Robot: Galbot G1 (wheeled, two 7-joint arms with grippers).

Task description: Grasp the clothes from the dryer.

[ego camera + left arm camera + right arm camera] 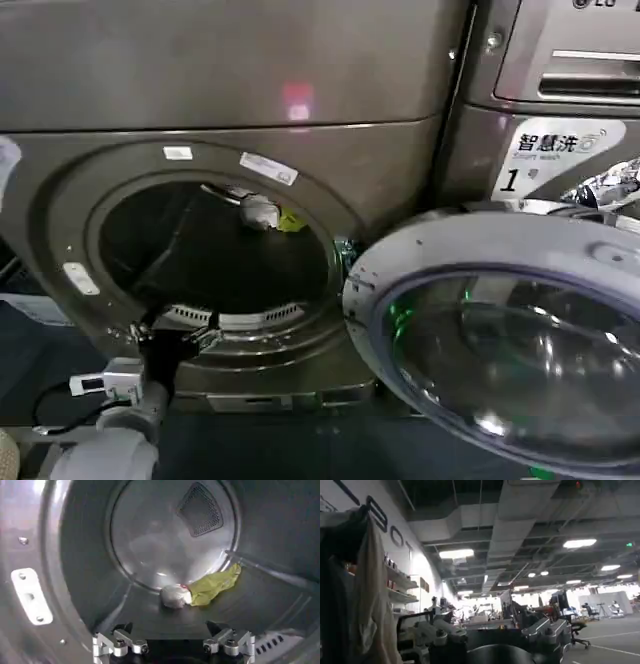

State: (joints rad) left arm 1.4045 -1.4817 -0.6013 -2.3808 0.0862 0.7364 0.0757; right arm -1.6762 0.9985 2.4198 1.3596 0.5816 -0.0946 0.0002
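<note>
My left end effector (pixel 173 642) hangs at the dryer (pixel 90 100) mouth, released, fingers spread wide. The clothes (pixel 200 590) lie deep on the drum floor, grey wad touching the yellow-green piece. Reaching in, I judge my arm could catch the porthole rim, or I might pinch only one piece. My right end effector (pixel 490 640) points into the room, apparently released.

Clothes (pixel 197 591) inside dryer (pixel 120 80) drum, left hand (pixel 174 642) at opening
</note>
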